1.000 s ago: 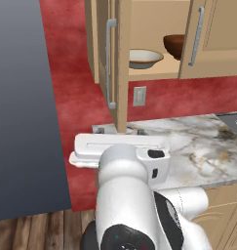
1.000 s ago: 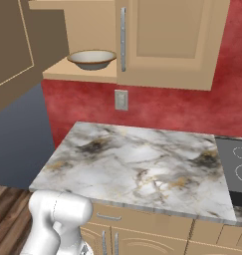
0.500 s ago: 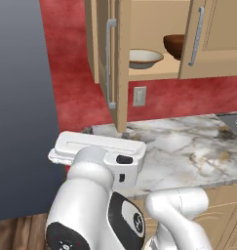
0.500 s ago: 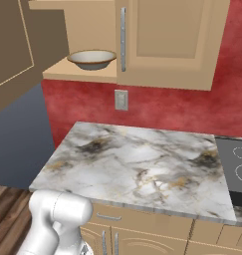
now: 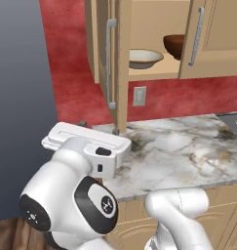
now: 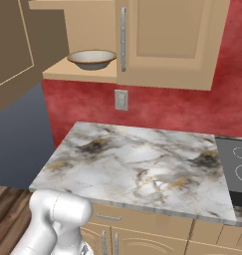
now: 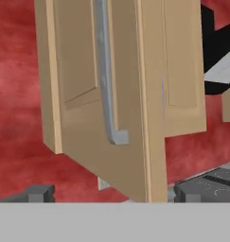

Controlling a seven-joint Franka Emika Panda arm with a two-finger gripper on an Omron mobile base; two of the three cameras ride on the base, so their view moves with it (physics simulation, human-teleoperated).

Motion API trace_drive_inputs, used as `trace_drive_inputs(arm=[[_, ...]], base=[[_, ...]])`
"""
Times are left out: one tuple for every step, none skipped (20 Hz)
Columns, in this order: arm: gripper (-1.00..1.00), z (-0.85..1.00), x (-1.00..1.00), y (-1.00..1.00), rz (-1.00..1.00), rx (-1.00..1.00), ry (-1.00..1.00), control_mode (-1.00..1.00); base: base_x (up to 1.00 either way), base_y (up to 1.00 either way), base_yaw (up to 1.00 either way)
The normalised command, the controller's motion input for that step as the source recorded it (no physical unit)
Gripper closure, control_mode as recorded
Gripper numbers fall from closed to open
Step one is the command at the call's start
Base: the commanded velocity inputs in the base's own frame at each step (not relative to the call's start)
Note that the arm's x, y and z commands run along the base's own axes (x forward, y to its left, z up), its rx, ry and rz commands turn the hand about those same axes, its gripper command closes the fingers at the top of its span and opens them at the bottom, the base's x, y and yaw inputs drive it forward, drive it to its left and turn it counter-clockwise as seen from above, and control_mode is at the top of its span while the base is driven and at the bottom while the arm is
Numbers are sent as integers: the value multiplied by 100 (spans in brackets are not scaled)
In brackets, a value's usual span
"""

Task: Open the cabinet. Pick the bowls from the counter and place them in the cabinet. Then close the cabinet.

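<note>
While spread wide and empty, end effector faces cabinet door.

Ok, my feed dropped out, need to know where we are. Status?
Gripper open, empty, facing the open left door by its handle. Both bowls on the cabinet shelf: cream bowl, brown bowl. Left door not yet shut. Nothing blocking the left door's swing.

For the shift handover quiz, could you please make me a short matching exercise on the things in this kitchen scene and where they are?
Things:
1. cream bowl
2. brown bowl
3. wall socket
4. left door

Places or states:
a. on the red wall above the counter
b. swung open, edge toward the camera
c. on the cabinet shelf, nearer the open side
d. on the shelf, partly behind the right door

Pairs: 1-c, 2-d, 3-a, 4-b
</note>
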Motion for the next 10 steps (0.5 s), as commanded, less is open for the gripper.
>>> trace_drive_inputs(arm=[[-100, -14, 42, 11, -12, 2, 0, -100], [-100, -13, 42, 11, -11, 1, 0, -100], [-100, -12, 44, 11, -10, 2, 0, -100], [-100, -12, 53, 13, -9, 2, 0, -100], [-100, -12, 59, 15, -8, 1, 0, -100], [-100, -15, 59, 14, -7, 1, -1, -100], [-100, -16, 56, 12, -6, 1, -2, -100], [-100, -16, 51, 12, -5, 2, -5, -100], [-100, -16, 49, 11, -4, 2, -8, -100], [-100, -17, 49, 10, -4, 3, -8, -100]], base=[[0, 0, 0], [0, 0, 0], [0, 0, 0], [0, 0, 0], [0, 0, 0], [0, 0, 0], [0, 0, 0], [0, 0, 0], [0, 0, 0], [0, 0, 0]])
